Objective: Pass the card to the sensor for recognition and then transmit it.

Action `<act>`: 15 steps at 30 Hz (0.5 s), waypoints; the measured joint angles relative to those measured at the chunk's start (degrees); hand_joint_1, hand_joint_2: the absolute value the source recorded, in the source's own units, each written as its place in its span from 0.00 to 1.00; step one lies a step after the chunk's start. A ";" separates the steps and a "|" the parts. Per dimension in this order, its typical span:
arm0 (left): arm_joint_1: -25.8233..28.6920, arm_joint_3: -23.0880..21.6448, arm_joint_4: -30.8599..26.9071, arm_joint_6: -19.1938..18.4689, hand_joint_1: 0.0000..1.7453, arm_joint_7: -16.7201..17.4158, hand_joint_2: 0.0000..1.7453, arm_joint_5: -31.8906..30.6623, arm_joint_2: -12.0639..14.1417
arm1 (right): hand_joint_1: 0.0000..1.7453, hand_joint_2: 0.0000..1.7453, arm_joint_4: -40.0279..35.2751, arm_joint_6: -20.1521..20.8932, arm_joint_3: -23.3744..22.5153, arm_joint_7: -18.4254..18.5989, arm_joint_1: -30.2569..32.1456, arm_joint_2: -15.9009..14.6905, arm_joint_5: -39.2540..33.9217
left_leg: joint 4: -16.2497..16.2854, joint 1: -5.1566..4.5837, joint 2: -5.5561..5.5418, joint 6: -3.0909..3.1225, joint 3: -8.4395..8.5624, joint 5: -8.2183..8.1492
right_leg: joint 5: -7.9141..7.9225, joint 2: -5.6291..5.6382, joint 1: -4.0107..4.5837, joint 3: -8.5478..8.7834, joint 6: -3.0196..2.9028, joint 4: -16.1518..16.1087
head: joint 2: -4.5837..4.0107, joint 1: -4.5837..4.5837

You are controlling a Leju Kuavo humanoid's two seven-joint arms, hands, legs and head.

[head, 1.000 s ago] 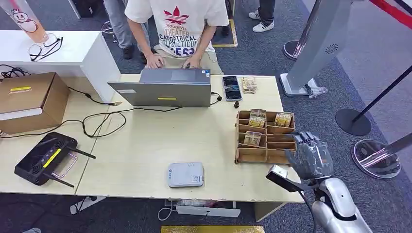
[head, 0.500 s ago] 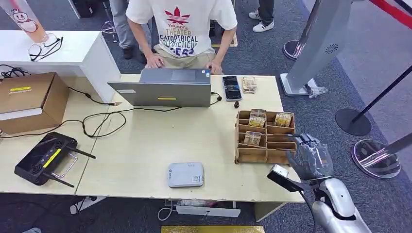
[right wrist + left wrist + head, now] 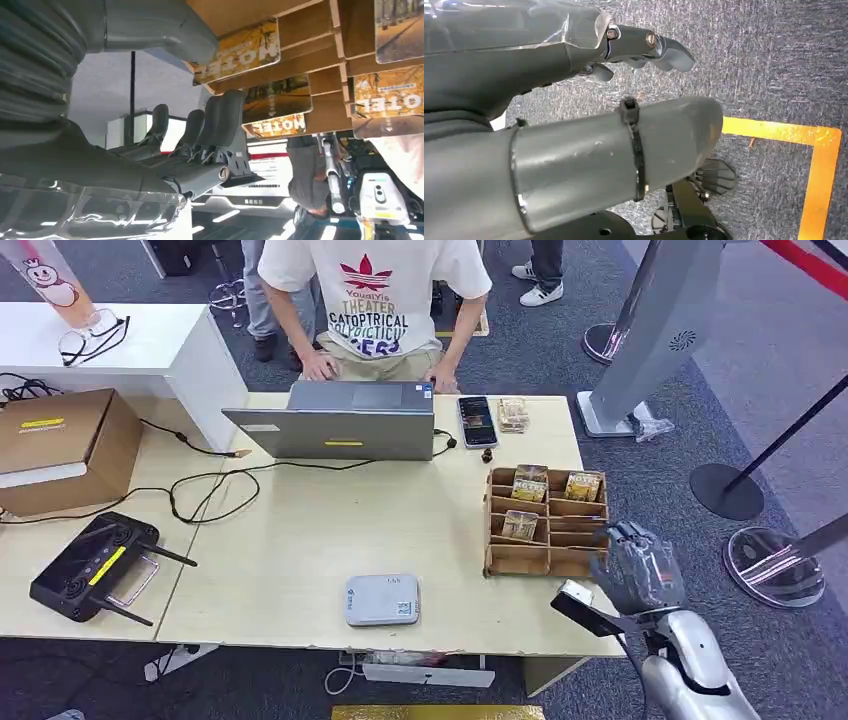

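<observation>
On table, wooden rack [image 3: 548,562], hotel cards [image 3: 530,484] slotted

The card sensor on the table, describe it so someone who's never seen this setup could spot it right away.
Start at the light wooden table and go to its near edge, in front of the open laptop. The card sensor is the small flat grey box with rounded corners lying there alone, left of the cardboard card rack. Unlike the black controller at far left, it is pale and has no antennas.

A pale wooden table [image 3: 300,530] stood on grey speckled carpet [image 3: 640,370]. To its far left was a white counter [image 3: 150,345]. On the right stood a slanted grey kiosk [image 3: 660,325] and black stanchion posts with round bases [image 3: 730,490]. Orange floor tape [image 3: 819,165] marked the carpet.
</observation>
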 joint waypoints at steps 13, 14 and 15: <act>0.00 0.00 0.00 0.00 0.00 0.00 0.00 -0.04 0.00 | 0.55 1.00 0.92 0.00 -0.15 0.00 0.01 0.00 0.00 | 0.00 0.00 0.00 0.00 0.00 0.00 | 0.00 0.00 0.00 0.00 0.00 0.00 | 0.00 0.00; 0.00 0.00 0.00 0.00 0.00 -0.02 0.00 -0.07 0.00 | 0.57 1.00 0.98 0.00 -0.17 0.00 0.01 0.00 0.00 | 0.00 0.00 0.00 0.00 0.00 0.00 | 0.00 0.00 0.00 0.00 0.00 0.00 | 0.00 0.00; 0.00 0.00 0.00 0.00 0.00 -0.04 0.00 -0.07 0.00 | 0.59 1.00 1.03 0.00 -0.20 0.00 0.03 0.02 0.00 | 0.00 0.00 0.00 0.00 0.00 0.00 | 0.00 0.00 0.00 0.00 0.00 0.00 | 0.00 0.00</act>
